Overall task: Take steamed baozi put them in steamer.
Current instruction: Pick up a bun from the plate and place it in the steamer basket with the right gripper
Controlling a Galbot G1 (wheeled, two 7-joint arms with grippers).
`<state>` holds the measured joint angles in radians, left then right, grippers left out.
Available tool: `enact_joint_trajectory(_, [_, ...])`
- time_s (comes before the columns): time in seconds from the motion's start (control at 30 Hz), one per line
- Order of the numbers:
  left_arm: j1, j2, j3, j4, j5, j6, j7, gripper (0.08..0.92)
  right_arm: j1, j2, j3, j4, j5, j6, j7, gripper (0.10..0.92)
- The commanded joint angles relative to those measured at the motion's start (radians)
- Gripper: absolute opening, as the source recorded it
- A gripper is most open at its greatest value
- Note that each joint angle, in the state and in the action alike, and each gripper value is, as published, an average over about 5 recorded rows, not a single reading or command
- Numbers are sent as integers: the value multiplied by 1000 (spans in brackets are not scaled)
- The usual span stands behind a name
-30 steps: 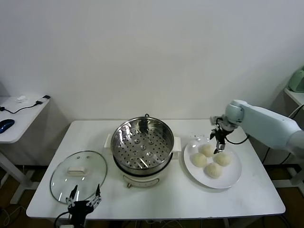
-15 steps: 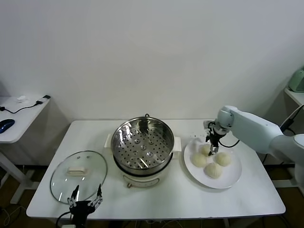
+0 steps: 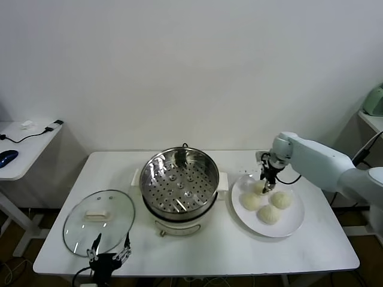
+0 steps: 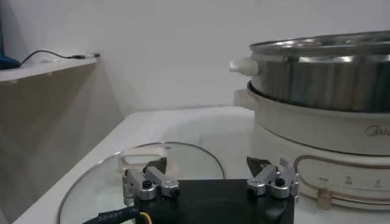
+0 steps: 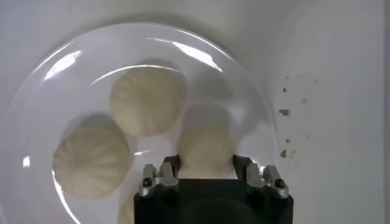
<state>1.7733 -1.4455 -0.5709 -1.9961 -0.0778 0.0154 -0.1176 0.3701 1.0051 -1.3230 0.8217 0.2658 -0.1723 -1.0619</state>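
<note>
**Right gripper closed around the far bun on the plate**

From the head camera I see the steamer (image 3: 179,184) in the middle of the white table (image 3: 197,245), its perforated tray bare. The glass lid (image 3: 99,220) lies flat to its left. On the steamer's right sits the white plate (image 3: 292,224) with four steamed baozi (image 3: 268,214). My right gripper (image 3: 264,183) is down on the bun at the plate's far side, nearest the wall. My left gripper (image 3: 109,256) is parked at the table's near edge, beside the lid, fingers spread.

On the left wrist camera, the left gripper (image 4: 210,182) stands wide with nothing between its fingers; the lid (image 4: 183,159) is just beyond, the steamer (image 4: 329,91) farther off.

On the right wrist camera, the right gripper (image 5: 208,175) has its fingers pressed against either side of one baozi (image 5: 206,146). Three more buns lie apart from it on the plate (image 5: 49,91).
</note>
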Motion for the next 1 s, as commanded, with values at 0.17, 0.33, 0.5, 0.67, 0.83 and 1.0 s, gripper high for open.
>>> enact_joint_trajectory(0.17, [-1,4,4,-16,5,7,0,823,509,48,-251,236,189,103,-45,603])
enact_joint_trajectory(0.33, [1,3,8,-24,8,10,0,823,663,188,-260,365,268,256,-56,605])
enact_joint_trajectory(0.5, [6,1,11,-27,10,11,-1,823,652,314,-241,501,251,390,-41,605])
enact_joint_trajectory(0.67, [15,-1,12,-35,12,12,-2,823,548,373,-260,512,115,554,-27,608])
enact_joint_trajectory(0.83, [22,-3,13,-39,14,10,-4,823,394,398,-210,333,-137,758,-12,609])
enact_joint_trajectory(1.0, [33,-4,16,-44,17,5,-8,823,258,435,-129,133,-295,837,22,604])
